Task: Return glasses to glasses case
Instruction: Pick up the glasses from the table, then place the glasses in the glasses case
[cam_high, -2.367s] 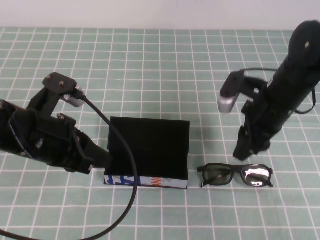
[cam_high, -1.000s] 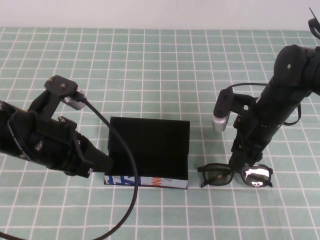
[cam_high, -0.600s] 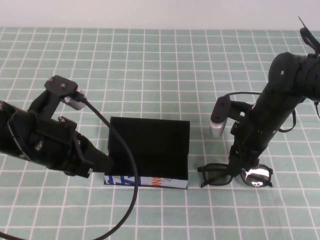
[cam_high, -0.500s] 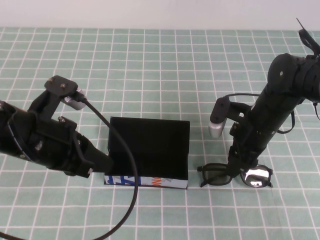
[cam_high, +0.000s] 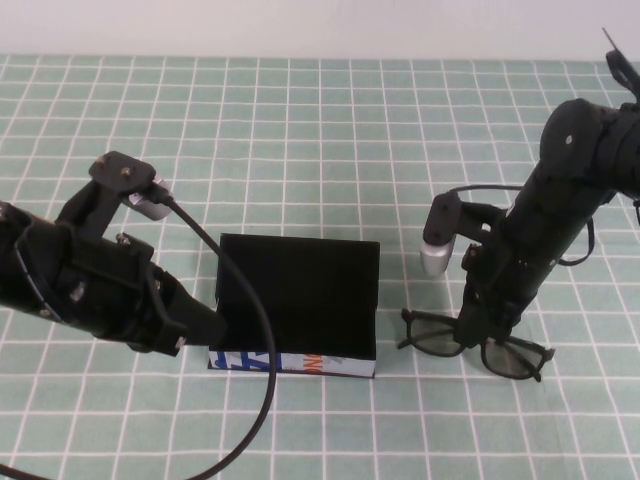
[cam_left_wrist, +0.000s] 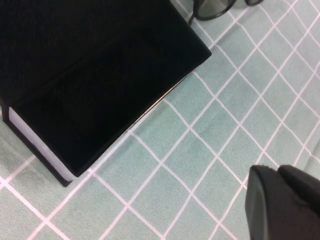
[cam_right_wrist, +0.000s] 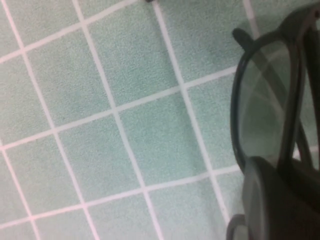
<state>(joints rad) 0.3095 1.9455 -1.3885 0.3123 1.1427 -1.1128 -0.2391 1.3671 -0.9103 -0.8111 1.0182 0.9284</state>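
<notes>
Nearest the robot, the left gripper (cam_high: 205, 325) sits at the left front corner of the glasses case (cam_high: 297, 290), and its fingers are together, with nothing between them. To the right of the case, the right gripper (cam_high: 478, 330) is clamped on the bridge of the glasses (cam_high: 476, 345), which appear tilted and partly lifted off the table (cam_high: 330, 130). The grasp step looks done; next the glasses need carrying left over the open case and lowering in level.

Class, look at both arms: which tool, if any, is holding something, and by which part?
The right tool is shut on the glasses at the bridge, between the lenses. The left tool, beside the glasses case, holds nothing.
</notes>
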